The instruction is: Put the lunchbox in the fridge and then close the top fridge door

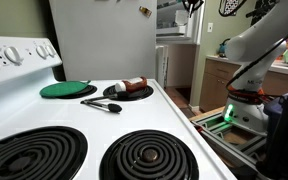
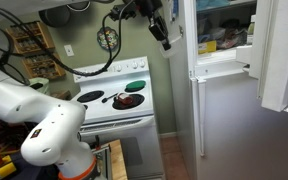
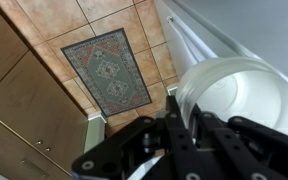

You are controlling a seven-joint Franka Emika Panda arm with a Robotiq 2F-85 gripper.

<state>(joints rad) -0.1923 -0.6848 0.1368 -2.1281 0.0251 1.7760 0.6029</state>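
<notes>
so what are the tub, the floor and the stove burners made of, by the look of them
Tub: probably plastic, whitish and translucent, with a smooth, thin, rounded wall that glows with light.
Floor: looks like ceramic tile, tan squares with dark grout lines and a faint sheen.
Burners: likely metal, matte black spiral coils.

This scene is showing a home kitchen. A white stove (image 1: pixel 84 115) with black coil burners (image 1: pixel 149 157) is serving as the reference point. A tall white fridge (image 2: pixel 224 120) is standing just beside the stove, its top fridge door (image 2: pixel 284 50) hanging open on lit shelves. A bottle (image 1: pixel 131 91) and a green round lid (image 1: pixel 67 89) are lying on the stove top. Wooden cabinets (image 1: pixel 212 80) are standing well apart from the stove, across the floor. In the wrist view, a tiled floor (image 3: pixel 54 20) is carrying a patterned rug (image 3: pixel 109 68).
</notes>
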